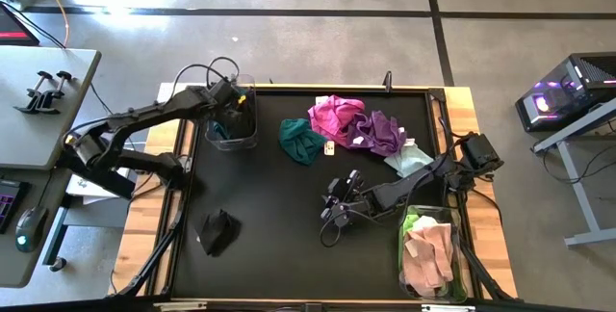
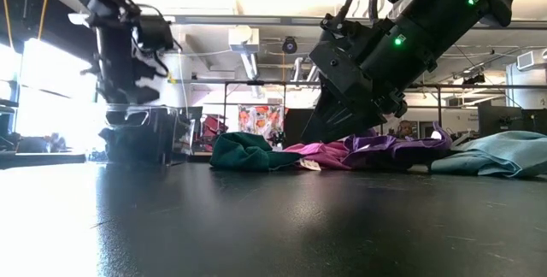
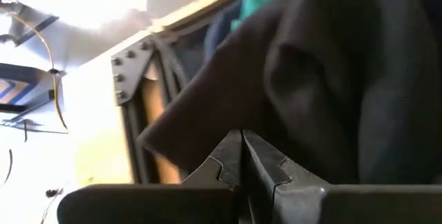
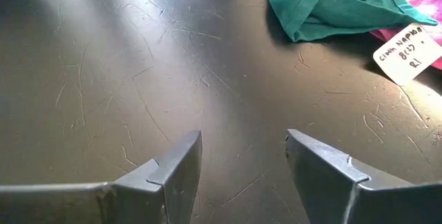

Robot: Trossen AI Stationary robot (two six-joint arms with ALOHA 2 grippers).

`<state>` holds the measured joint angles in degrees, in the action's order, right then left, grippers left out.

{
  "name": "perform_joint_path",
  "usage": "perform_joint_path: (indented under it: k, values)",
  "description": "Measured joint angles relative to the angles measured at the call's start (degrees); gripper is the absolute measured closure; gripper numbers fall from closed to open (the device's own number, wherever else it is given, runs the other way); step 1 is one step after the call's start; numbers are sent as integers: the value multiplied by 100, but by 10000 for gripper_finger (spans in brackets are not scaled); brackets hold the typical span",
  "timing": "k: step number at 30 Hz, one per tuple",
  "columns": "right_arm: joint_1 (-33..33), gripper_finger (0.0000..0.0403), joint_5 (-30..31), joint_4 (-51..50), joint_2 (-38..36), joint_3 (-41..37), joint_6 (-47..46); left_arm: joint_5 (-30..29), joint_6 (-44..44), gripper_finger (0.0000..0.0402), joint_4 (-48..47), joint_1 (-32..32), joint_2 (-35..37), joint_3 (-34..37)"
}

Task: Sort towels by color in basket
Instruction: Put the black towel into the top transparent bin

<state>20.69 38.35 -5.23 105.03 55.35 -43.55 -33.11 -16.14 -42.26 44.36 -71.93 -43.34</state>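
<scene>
Right gripper (image 1: 335, 206): held wide apart and empty, low over bare mat near the middle of the table; nothing is seen between its fingers (image 4: 181, 162) in the right wrist view.
Left gripper (image 3: 243, 156): closed, with nothing seen pinched at the tips; it is poised at the dark bin (image 1: 231, 124) at about 11 o'clock on the table, dark cloth lying just ahead of it.
Teal towel (image 1: 300, 141): crumpled at about 12 o'clock, nearest the open gripper, touching the magenta one.
Magenta towel (image 1: 335, 115): bunched just beyond, with a paper tag (image 4: 409, 52) beside it.
Purple towel (image 1: 380, 131): heaped at 1 o'clock against the magenta.
Mint towel (image 1: 409, 160): spread at 2 o'clock, at the edge of the pile.
Black towel (image 1: 216, 229): alone at 8 o'clock, well apart from the rest.
Clear bin (image 1: 460, 254): at 4 o'clock, already filled with lime and pink cloths.
Handling: the towels are judged light, limp and harmless to squeeze; they will sag and may drag a neighbour along.
Grip point: a raised fold or ridge on top of the teal heap is best pinched, away from the magenta edge.
</scene>
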Motion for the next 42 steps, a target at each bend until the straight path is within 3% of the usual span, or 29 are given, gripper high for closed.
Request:
perform_joint_path:
  k: [9, 20, 29, 36, 42]
  values:
    - [0, 196, 0, 2, 0, 0, -7, 426, 367, 401, 1148, 64, -851, 239]
    - [-2, 196, 0, 2, 0, 0, -4, 570, 1352, 401, 1415, 566, -1553, 235]
    - [-2, 196, 0, 2, 0, 0, -2, 347, 1979, 401, 1232, 706, -1311, 209]
    - [-2, 196, 0, 0, 0, 0, 4, 335, 1736, 401, 1076, 632, -802, 209]
    - [0, 196, 0, 0, 0, 0, -2, 335, 1333, 401, 652, 364, 68, 207]
